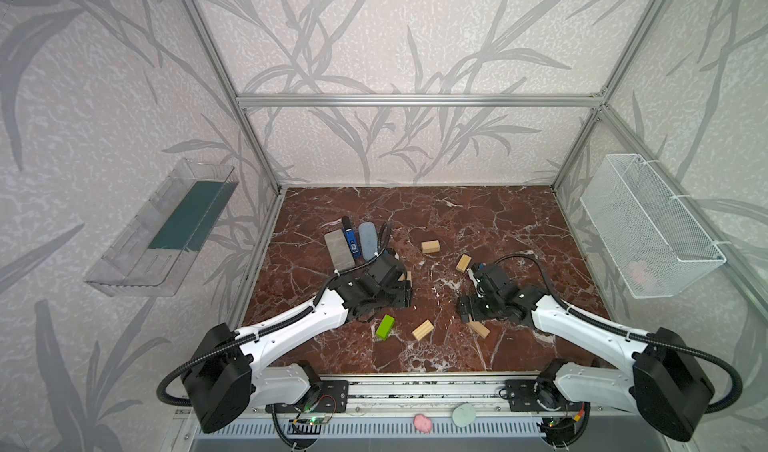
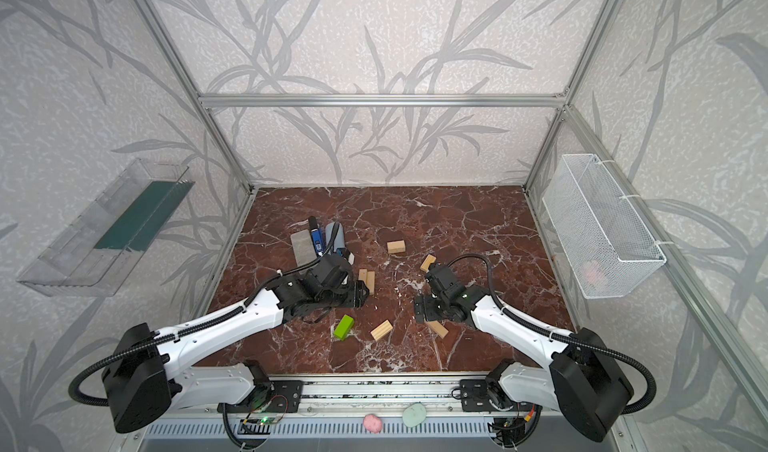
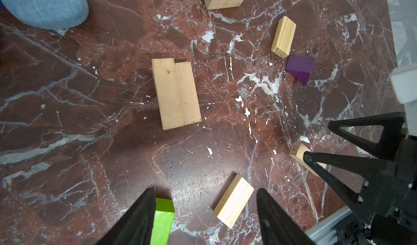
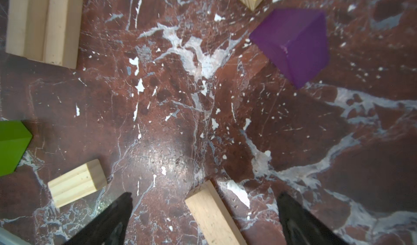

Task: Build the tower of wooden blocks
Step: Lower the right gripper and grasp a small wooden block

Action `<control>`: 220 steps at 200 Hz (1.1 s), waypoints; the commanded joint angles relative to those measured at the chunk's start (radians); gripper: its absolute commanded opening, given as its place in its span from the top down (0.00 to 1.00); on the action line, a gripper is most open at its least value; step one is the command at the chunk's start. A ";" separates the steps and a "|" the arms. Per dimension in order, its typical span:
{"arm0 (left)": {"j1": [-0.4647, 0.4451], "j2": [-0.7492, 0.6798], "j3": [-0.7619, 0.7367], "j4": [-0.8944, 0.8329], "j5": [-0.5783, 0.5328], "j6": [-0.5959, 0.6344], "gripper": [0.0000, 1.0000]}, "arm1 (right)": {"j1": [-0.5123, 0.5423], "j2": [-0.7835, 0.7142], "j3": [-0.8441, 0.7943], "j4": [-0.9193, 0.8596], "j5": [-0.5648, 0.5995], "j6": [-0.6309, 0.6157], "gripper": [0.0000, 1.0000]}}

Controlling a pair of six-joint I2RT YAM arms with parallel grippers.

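Two tan wood blocks [image 3: 176, 92] lie side by side, touching, on the marble. My left gripper [image 3: 205, 189] hangs open above the floor near them, holding nothing. Below it lie a loose tan block [image 3: 233, 201] and the lime-green block [image 3: 163, 219]. My right gripper [image 4: 205, 194] is open over another tan block [image 4: 212, 214], which lies on the floor between its fingers. The purple block [image 4: 291, 45] rests beyond it, next to a tan block [image 3: 283, 36]. In a top view, further tan blocks [image 1: 430, 246] lie farther back. No stacked tower shows.
A grey case [image 1: 340, 249], a blue case [image 1: 368, 240] and a small blue item [image 1: 352, 242] sit at the back left. A wire basket [image 1: 648, 225] hangs on the right wall, a clear tray [image 1: 162, 225] on the left. The two arms stand close together mid-table.
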 commanded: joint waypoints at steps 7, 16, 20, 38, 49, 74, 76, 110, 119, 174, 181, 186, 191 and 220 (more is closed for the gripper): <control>-0.003 -0.036 -0.022 0.049 0.008 -0.015 0.30 | -0.006 0.057 -0.004 -0.018 -0.034 -0.002 0.04; -0.004 -0.043 -0.032 0.056 0.005 -0.019 0.30 | -0.005 0.076 0.004 -0.018 -0.050 -0.007 0.06; -0.003 -0.047 -0.036 0.060 0.005 -0.020 0.30 | -0.004 0.084 0.006 -0.017 -0.057 -0.010 0.08; -0.004 -0.057 -0.056 0.079 0.005 -0.022 0.29 | -0.004 0.108 0.012 -0.016 -0.069 -0.015 0.12; -0.003 -0.058 -0.055 0.070 0.000 -0.022 0.29 | -0.001 0.112 0.014 -0.028 -0.072 -0.015 0.14; -0.003 -0.064 -0.057 0.059 -0.016 -0.024 0.28 | 0.023 0.089 0.010 -0.063 -0.066 -0.002 0.18; -0.003 -0.064 -0.059 0.059 -0.017 -0.025 0.28 | 0.025 0.087 0.008 -0.068 -0.063 -0.001 0.18; -0.003 -0.071 -0.063 0.064 -0.023 -0.025 0.25 | 0.061 0.049 -0.012 -0.103 -0.069 0.021 0.22; -0.003 -0.071 -0.063 0.063 -0.026 -0.023 0.24 | 0.071 0.047 -0.015 -0.106 -0.071 0.027 0.23; -0.003 -0.086 -0.074 0.066 -0.029 -0.019 0.24 | 0.178 0.067 0.012 -0.130 -0.036 0.084 0.36; -0.003 -0.091 -0.077 0.065 -0.029 -0.019 0.24 | 0.189 0.070 0.020 -0.135 -0.028 0.097 0.38; -0.003 -0.094 -0.079 0.066 -0.029 -0.019 0.24 | 0.195 0.072 0.026 -0.141 -0.018 0.107 0.40; -0.003 -0.100 -0.081 0.068 -0.029 -0.017 0.24 | 0.199 0.071 0.027 -0.146 -0.008 0.119 0.42; -0.003 -0.127 -0.097 0.079 -0.022 -0.014 0.24 | 0.201 0.069 0.024 -0.154 0.041 0.185 0.47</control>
